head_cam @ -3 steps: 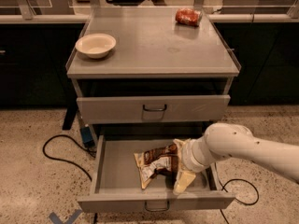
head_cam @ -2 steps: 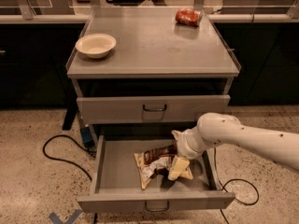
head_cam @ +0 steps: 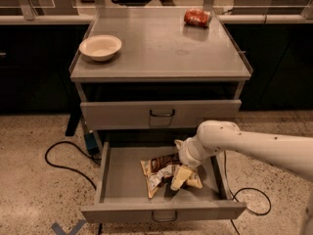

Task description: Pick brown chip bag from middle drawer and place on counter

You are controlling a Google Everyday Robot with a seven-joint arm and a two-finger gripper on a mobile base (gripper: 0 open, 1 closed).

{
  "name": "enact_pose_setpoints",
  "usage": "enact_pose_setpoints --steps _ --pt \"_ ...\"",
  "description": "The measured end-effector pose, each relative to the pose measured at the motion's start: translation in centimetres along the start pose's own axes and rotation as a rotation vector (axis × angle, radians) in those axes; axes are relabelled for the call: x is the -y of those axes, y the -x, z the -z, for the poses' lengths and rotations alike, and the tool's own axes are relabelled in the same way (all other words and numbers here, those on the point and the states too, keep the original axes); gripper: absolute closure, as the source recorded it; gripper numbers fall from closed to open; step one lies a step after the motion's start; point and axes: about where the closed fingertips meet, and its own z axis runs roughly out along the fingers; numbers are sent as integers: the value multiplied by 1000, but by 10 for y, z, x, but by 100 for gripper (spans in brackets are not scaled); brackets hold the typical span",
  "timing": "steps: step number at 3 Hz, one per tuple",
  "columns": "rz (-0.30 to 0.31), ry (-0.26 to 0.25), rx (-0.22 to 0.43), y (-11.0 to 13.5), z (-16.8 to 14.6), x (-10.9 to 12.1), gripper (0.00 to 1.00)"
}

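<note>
The brown chip bag [head_cam: 159,169], crumpled with cream edges and white print, lies on the floor of the middle drawer [head_cam: 122,182], which is pulled open. My gripper [head_cam: 186,177] reaches down into the drawer from the right on a white arm and sits on the bag's right end. It hides part of the bag. The counter [head_cam: 161,48] is the grey cabinet top above.
A cream bowl [head_cam: 100,47] stands at the counter's left. A red-orange packet [head_cam: 197,17] lies at its back right. The drawer above [head_cam: 161,114] is closed. A black cable [head_cam: 63,160] lies on the speckled floor at the left.
My arm has swung left and a little back, keeping the gripper on the bag's right end. The bag has stayed in place.
</note>
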Motion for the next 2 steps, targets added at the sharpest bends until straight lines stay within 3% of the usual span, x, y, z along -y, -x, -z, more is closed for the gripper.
enact_pose_setpoints --steps 1,2 --pt "-52 67 2 -10 -70 4 0" --pt "-51 67 2 -10 -70 4 0"
